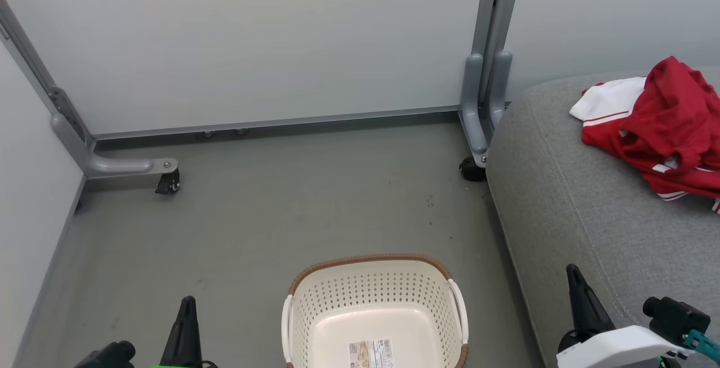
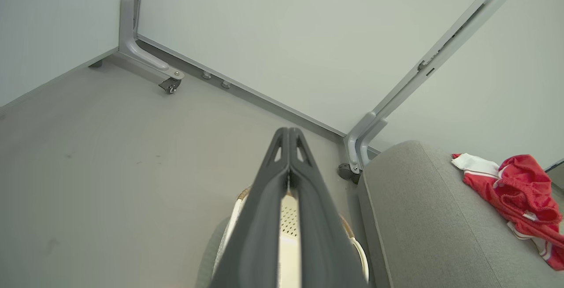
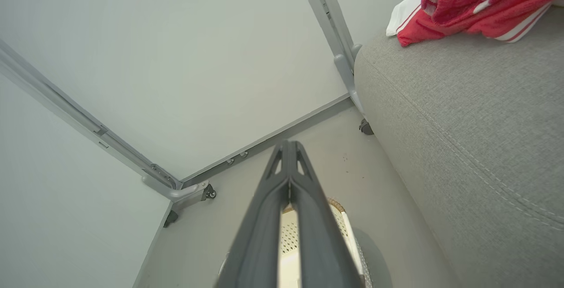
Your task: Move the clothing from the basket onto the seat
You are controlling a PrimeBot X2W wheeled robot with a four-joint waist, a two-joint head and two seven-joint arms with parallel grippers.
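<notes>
Head view, left to right: my left end effector point(image 1: 188, 303) at lower left; basket point(image 1: 371, 289) on the floor point(image 1: 281, 199), label sticker point(image 1: 370, 353) inside; my right end effector point(image 1: 572, 271) at lower right, overlapping the seat point(image 1: 562, 210); clothing point(image 1: 669, 120) heaped on the seat. Wrist views: both end effectors pressed together.
</notes>
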